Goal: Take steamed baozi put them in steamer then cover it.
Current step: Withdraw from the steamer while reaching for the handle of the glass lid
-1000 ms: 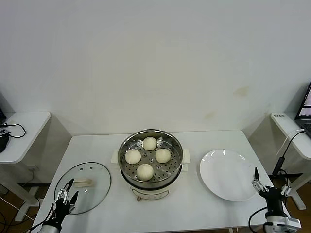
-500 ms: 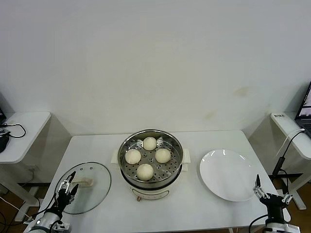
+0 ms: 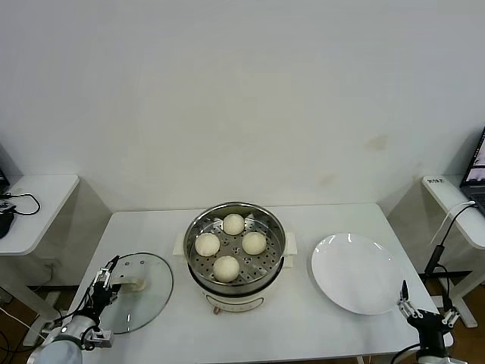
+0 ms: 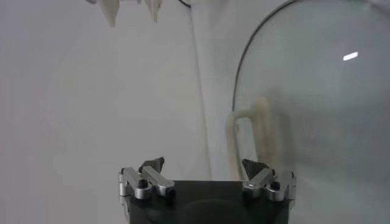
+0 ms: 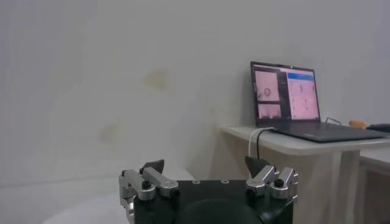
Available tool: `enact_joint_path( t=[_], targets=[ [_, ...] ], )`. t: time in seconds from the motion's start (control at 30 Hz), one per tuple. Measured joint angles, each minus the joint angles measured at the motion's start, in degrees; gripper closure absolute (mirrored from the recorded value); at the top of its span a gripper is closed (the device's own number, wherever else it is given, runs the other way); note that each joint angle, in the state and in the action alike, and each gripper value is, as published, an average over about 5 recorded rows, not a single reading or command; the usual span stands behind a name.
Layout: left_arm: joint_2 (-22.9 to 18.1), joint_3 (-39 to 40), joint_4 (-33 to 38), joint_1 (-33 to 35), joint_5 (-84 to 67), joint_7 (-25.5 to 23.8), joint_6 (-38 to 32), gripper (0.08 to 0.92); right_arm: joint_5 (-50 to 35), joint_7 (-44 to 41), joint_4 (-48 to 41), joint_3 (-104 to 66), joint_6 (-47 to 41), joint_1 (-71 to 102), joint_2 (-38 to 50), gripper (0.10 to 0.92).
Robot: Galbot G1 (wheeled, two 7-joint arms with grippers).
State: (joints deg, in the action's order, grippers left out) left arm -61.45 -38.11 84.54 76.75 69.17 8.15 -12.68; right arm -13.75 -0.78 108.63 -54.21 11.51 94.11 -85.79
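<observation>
Left gripper (image 3: 106, 277) spread wide, holding nothing, at the near left edge of the cover (image 3: 132, 292), beside its handle (image 4: 244, 131). Right gripper (image 3: 425, 311) likewise wide, empty, parked near right past the plate (image 3: 356, 273). Four steamed baozi (image 3: 226, 268) inside the uncovered steamer (image 3: 236, 246), table centre.

I'm seeing the right gripper (image 5: 205, 168) sitting at 6 o'clock, fingers spread | laptop (image 5: 289, 101) glowing at 2 o'clock on a side desk (image 5: 304, 145) | white wall (image 5: 122, 79) filling the rest
</observation>
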Motion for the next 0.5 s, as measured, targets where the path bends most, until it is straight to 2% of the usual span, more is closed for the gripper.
enact_joint_path(
  t=[0.37,0.5],
  targets=[
    [-1.42,1.54,-4.14,-3.68,-1.46,0.85,-0.34,0.185,0.56,-0.04,-0.16,0.0,0.02,0.3,-0.29,0.203],
    [-1.95,1.74,-5.5,-4.49,-1.54,1.36,-0.45,0.267,0.7,-0.05,-0.22,0.12,0.03,0.33,-0.38,0.203]
  ],
)
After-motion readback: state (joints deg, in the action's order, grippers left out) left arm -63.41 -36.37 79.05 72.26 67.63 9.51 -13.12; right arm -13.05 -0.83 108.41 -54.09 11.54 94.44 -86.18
